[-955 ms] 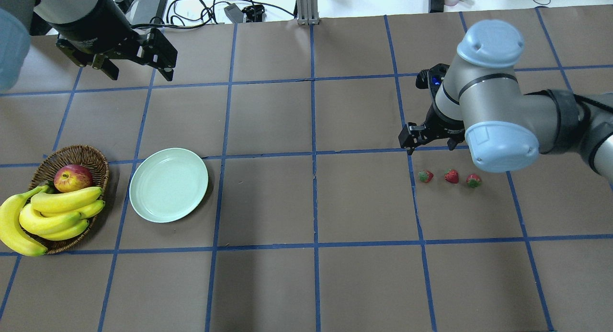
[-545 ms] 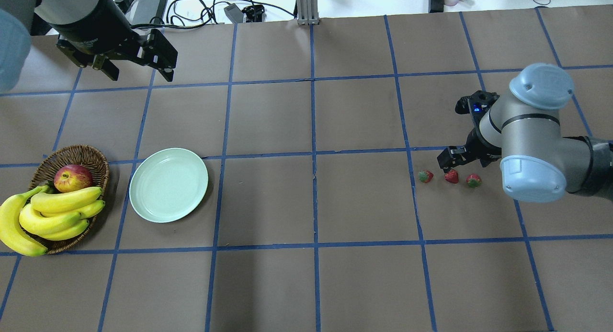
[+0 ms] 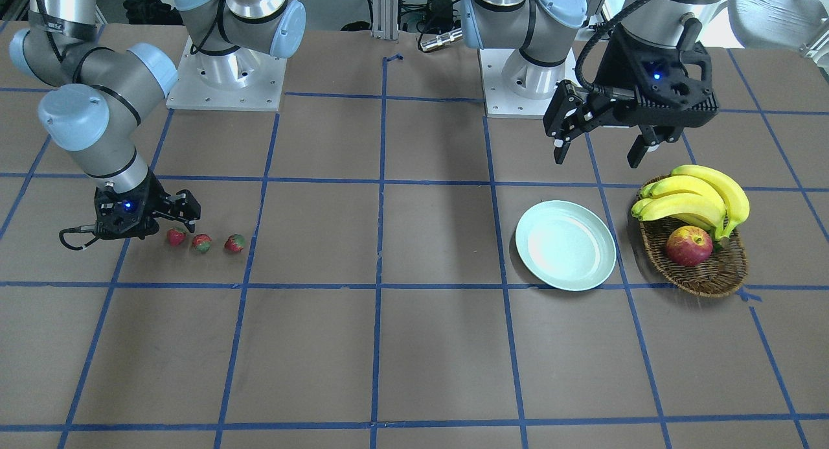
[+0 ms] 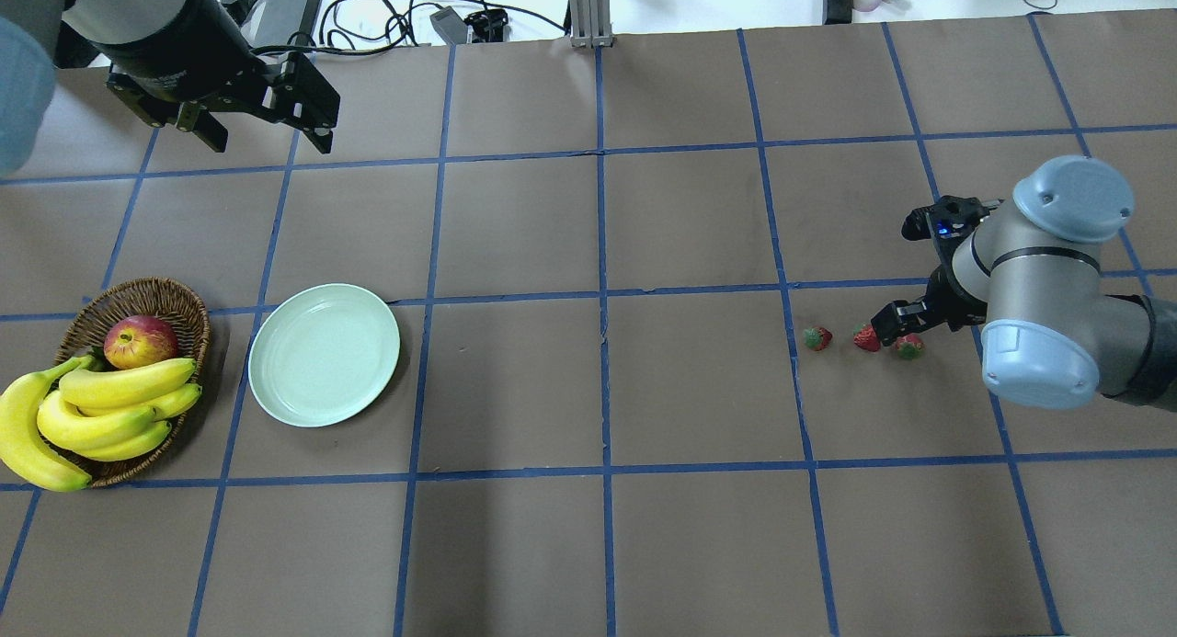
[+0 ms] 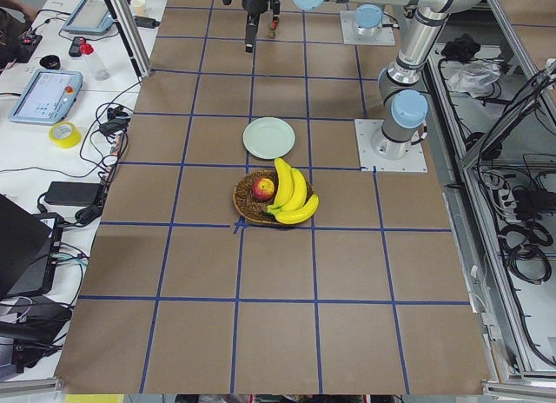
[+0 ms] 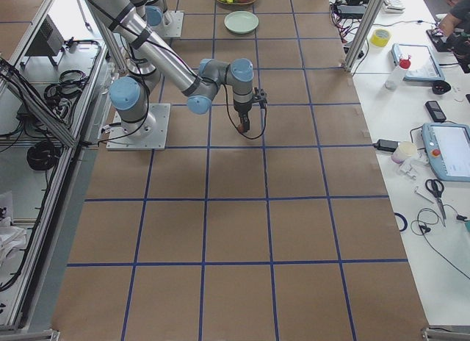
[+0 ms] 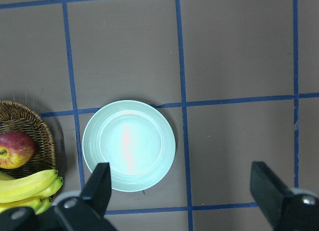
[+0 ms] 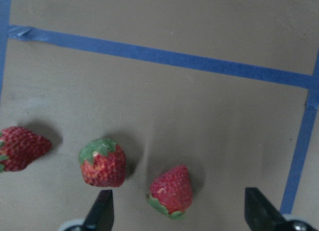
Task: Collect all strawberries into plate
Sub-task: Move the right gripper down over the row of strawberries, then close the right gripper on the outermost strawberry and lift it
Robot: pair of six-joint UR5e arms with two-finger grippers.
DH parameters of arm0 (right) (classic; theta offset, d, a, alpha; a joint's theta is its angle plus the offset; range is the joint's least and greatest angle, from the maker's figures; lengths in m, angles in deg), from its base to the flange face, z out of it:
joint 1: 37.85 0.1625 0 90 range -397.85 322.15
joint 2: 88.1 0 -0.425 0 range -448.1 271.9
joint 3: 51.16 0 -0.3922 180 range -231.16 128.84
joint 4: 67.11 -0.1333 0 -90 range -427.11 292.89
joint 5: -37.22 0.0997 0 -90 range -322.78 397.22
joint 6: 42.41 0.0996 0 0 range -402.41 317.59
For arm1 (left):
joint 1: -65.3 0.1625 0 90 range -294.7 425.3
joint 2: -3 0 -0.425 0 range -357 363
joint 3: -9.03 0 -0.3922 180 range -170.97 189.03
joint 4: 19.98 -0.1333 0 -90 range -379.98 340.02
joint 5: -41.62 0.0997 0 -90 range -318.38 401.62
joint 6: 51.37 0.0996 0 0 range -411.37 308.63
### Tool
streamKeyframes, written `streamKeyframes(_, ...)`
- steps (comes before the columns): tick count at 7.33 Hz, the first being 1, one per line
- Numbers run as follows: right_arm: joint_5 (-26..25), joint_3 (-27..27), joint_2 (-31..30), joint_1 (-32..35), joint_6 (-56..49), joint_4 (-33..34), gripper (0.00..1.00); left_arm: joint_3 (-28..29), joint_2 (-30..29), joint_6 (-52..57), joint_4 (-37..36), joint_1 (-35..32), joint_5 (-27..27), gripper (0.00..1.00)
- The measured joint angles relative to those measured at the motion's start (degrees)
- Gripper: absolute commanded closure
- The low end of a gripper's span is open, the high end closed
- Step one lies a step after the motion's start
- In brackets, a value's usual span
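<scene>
Right jaws stood wide open, empty, low astride the end berry (image 8: 172, 191); I judged them set for a pinch. All three berries (image 4: 865, 339) lay in a row on the tabletop (image 4: 598, 389), well apart from the bare plate (image 4: 324, 354). Left jaws hung open, empty, high near it. I read no lettering.

A: The plate (image 4: 324, 355), left of centre in the overhead view?
B: Smooth and glossy, with a pale sheen across it.
A: The strawberries (image 8: 103, 163)?
B: Pitted red skin, matt green caps.
A: The basket (image 4: 179, 301)?
B: Rough woven wicker; bananas (image 4: 119, 389) smooth, apple (image 4: 140, 341) faintly shiny.
A: The table (image 4: 699, 380)?
B: Matt brown paper-like sheet, crossed by blue tape (image 4: 515, 296).
</scene>
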State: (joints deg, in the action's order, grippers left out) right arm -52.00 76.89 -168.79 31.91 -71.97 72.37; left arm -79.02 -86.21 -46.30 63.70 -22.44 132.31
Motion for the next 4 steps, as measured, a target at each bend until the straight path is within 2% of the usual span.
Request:
streamKeyframes(2, 0.05, 0.38, 1.89, -1.06, -0.26, 0.13, 0.54, -0.01, 0.00, -0.23, -0.47, 0.03, -0.18, 0.00)
streamKeyframes(3, 0.00, 0.42, 2.32, -1.16, -0.18, 0.03, 0.81, -0.04, 0.00, -0.24, -1.00, 0.08, -0.27, 0.00)
streamKeyframes(4, -0.16, 0.38, 2.38, -1.18, 0.01, -0.21, 0.85, -0.07, 0.00, -0.22, -1.26, 0.08, -0.31, 0.00)
